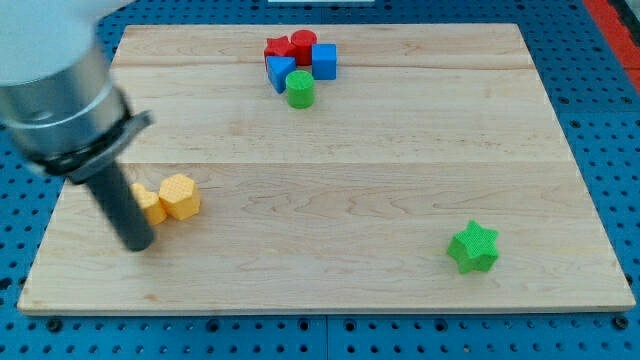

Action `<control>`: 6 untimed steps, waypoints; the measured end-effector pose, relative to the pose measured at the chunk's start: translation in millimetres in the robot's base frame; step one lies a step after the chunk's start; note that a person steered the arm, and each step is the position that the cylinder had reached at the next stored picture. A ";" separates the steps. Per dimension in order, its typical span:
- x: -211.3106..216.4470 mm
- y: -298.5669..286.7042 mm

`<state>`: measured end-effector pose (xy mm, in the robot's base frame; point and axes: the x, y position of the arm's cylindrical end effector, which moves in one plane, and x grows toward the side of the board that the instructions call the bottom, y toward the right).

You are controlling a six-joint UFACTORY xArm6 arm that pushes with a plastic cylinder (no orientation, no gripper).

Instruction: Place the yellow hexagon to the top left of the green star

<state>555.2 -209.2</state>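
Note:
The yellow hexagon [180, 195] lies at the view's left on the wooden board. A second yellow block [148, 204] touches its left side, partly hidden by the rod. The green star [473, 247] lies at the view's lower right, far from the hexagon. My tip [137, 245] rests on the board just below and left of the two yellow blocks, close to the partly hidden one.
A cluster sits at the view's top centre: a red star-like block [277, 47], a red cylinder [303, 45], a blue block [325, 62], another blue block [279, 71] and a green cylinder [300, 89]. The board's left edge [45, 240] is near the tip.

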 end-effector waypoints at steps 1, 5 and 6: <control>-10.5 -35.7; -69.0 176.9; -103.7 196.0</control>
<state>451.5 -13.2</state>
